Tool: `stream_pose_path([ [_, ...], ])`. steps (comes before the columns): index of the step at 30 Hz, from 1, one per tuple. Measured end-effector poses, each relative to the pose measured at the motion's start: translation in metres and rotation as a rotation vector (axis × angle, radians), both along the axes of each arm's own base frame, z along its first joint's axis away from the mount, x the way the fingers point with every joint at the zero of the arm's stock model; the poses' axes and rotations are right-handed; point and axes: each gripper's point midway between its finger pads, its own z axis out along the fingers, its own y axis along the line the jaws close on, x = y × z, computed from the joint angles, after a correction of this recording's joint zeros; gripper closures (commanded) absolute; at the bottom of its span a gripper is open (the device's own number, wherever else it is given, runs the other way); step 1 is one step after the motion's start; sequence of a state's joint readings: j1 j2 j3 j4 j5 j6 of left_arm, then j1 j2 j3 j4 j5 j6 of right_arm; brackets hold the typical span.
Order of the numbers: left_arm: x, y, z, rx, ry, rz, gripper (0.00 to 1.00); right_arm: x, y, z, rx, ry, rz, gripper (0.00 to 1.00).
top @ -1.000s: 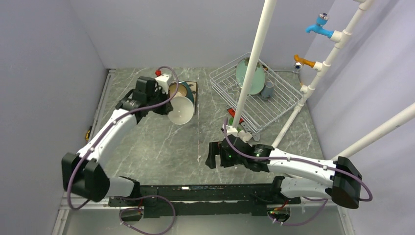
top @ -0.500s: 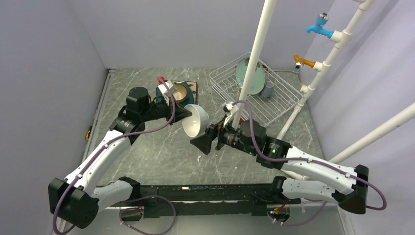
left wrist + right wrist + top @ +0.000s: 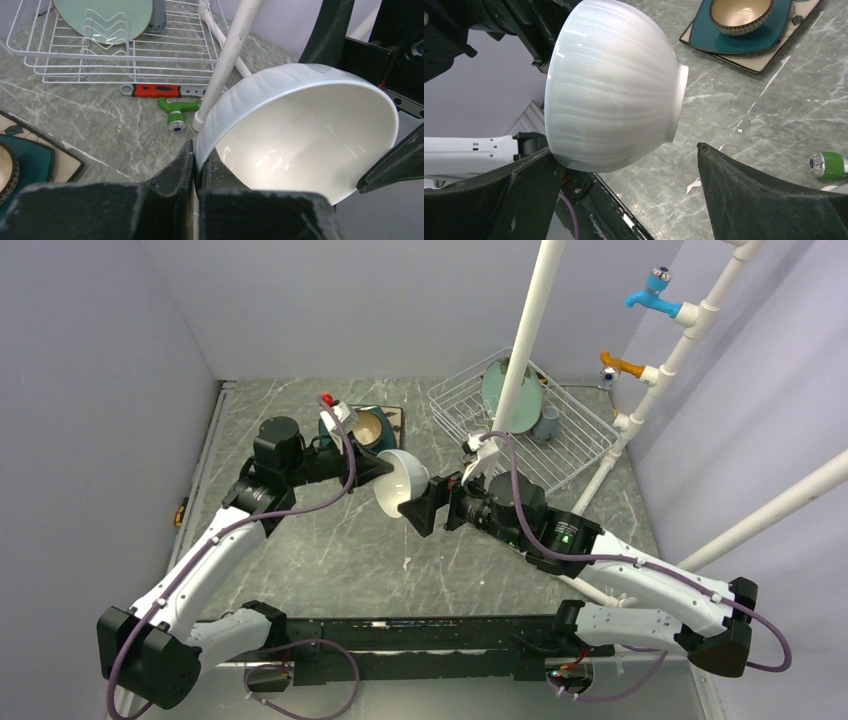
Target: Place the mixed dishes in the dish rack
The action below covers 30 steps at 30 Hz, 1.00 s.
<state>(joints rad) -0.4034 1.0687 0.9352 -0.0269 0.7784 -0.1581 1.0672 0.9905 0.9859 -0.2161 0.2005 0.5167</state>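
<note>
My left gripper [image 3: 381, 471] is shut on the rim of the white bowl [image 3: 403, 483] and holds it tipped in the air over the mid table. In the left wrist view the fingers [image 3: 186, 165] pinch the bowl's [image 3: 305, 140] edge. My right gripper [image 3: 427, 508] is open, and its jaws straddle the bowl [image 3: 614, 85] without touching it. The dish rack [image 3: 590, 436] at the back right holds the mint-green plate [image 3: 532, 400] upright and the grey-white mug [image 3: 546, 423]. The brown bowl [image 3: 368, 427] sits on the teal plate [image 3: 774, 35], which lies on the cream plate [image 3: 764, 62].
A white pipe [image 3: 515, 360] rises in front of the rack. A red-handled wrench [image 3: 160, 91] and a small green item [image 3: 177, 112] lie on the table by the pipe's foot. Blue [image 3: 655, 295] and orange [image 3: 622, 365] taps stick out of the right pipe frame.
My left gripper has carried the white bowl right, away from the plate stack. My right arm has swung up and left, bringing its open jaws around the bowl.
</note>
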Motion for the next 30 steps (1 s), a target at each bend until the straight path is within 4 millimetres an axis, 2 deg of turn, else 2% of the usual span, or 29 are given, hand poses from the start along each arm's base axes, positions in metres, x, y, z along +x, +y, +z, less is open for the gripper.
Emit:
stream_pose_path([
  [9,-0.003,-0.006,-0.006,0.012,0.015,-0.023,1.00,0.002,0.008,-0.007,0.004,0.050,0.044,0.02],
  [13,-0.008,-0.011,-0.010,0.027,0.016,-0.039,1.00,0.002,0.010,-0.010,0.001,0.065,0.055,0.15],
  [15,-0.009,-0.012,-0.014,0.035,0.030,-0.044,1.00,0.001,0.010,-0.007,0.013,0.064,0.060,0.18],
  [18,-0.009,-0.013,-0.020,0.047,0.051,-0.048,1.00,0.002,0.007,-0.004,0.035,0.056,0.051,0.13],
  [22,-0.009,-0.014,-0.026,0.060,0.065,-0.049,1.00,0.004,0.001,-0.006,0.056,0.061,0.036,0.12],
  [27,-0.010,-0.015,-0.027,0.066,0.059,-0.052,1.00,0.004,0.003,-0.009,0.090,0.093,0.043,0.14],
  [30,-0.012,-0.017,-0.027,0.068,0.060,-0.058,1.00,0.004,0.005,-0.008,0.123,0.113,0.057,0.24],
])
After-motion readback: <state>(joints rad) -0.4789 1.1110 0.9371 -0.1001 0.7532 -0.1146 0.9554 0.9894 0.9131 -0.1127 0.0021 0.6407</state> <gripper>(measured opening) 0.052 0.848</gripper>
